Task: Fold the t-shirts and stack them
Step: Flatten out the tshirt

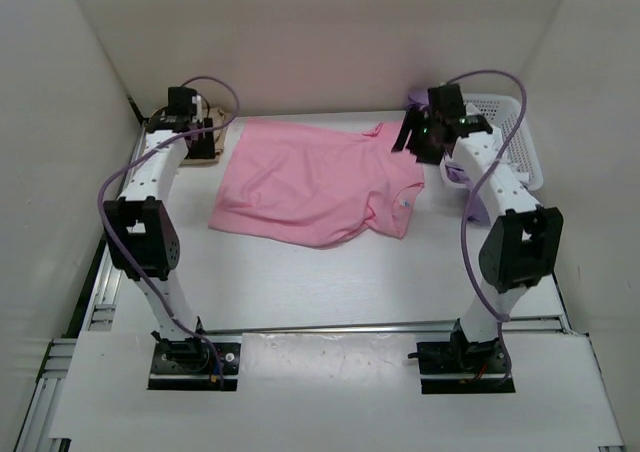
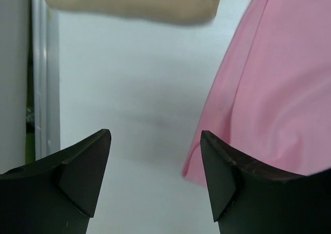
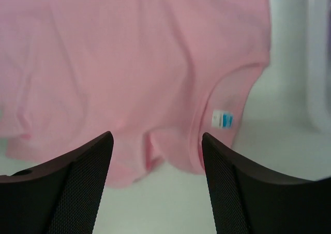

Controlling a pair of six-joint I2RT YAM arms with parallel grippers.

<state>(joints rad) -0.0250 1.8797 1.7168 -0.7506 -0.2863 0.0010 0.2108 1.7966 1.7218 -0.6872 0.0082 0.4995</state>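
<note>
Pink t-shirt (image 1: 315, 182) is lying spread out over the far-centre of the desk (image 1: 330, 282). It's wrinkled, w/ its near-right part bunching up. Its neckline, carrying a small blue-and-white label (image 3: 222, 119), is sitting on the shirt's right side.

L fingers (image 2: 101, 143) are hanging over the far-left corner. They're standing wide apart w/ only bare desk btwn them, gripping nothing. In the L wrist view the pink shirt's left edge is lying just right of them. The tan-beige t-shirt (image 1: 207, 144) is sitting folded beyond them at the far-left edge, partly under the L arm (image 1: 150, 202).

R fingers (image 3: 103, 146) are hovering above the pink shirt's right side, near the neckline. They're also spread wide and holding nothing; pink cloth is showing in the gap. They're not touching the fabric.

White mesh basket (image 1: 515, 137) is standing at the far right, behind the R arm (image 1: 500, 192). A bit of lavender cloth (image 1: 452, 175) is showing at its near-left side, mostly hidden by that arm.
</note>
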